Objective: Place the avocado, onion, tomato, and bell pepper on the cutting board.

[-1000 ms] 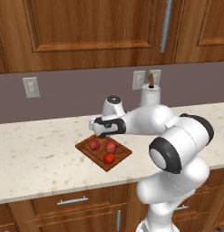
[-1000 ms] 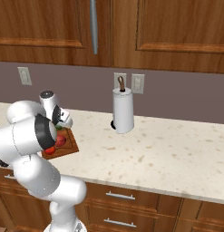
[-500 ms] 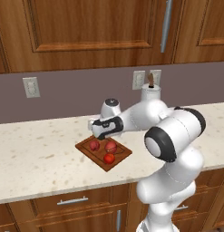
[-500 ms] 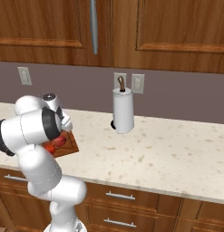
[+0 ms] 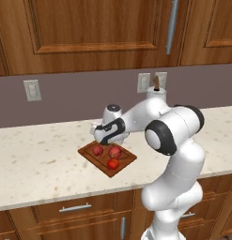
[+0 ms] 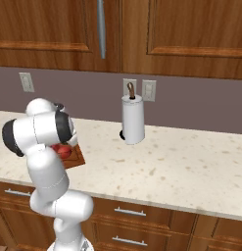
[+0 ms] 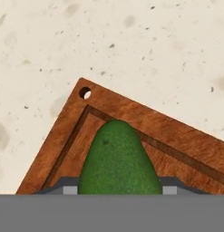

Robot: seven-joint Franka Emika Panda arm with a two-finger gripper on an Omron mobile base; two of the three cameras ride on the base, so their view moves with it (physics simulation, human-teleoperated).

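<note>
Three red items already lie on the board (image 5: 108, 157), and the avocado (image 7: 119, 161), gripped between the fingers of the gripper (image 7: 118, 188) above a board corner, is best lowered inside the groove before being released.

A pale speckled stone surface (image 5: 37, 159) runs beneath dark wooden upper cabinets (image 5: 89, 33) and a mauve-grey wall (image 5: 65, 93) with white outlets (image 5: 32, 90). Wooden drawers (image 6: 157, 220) with metal handles sit below.
</note>
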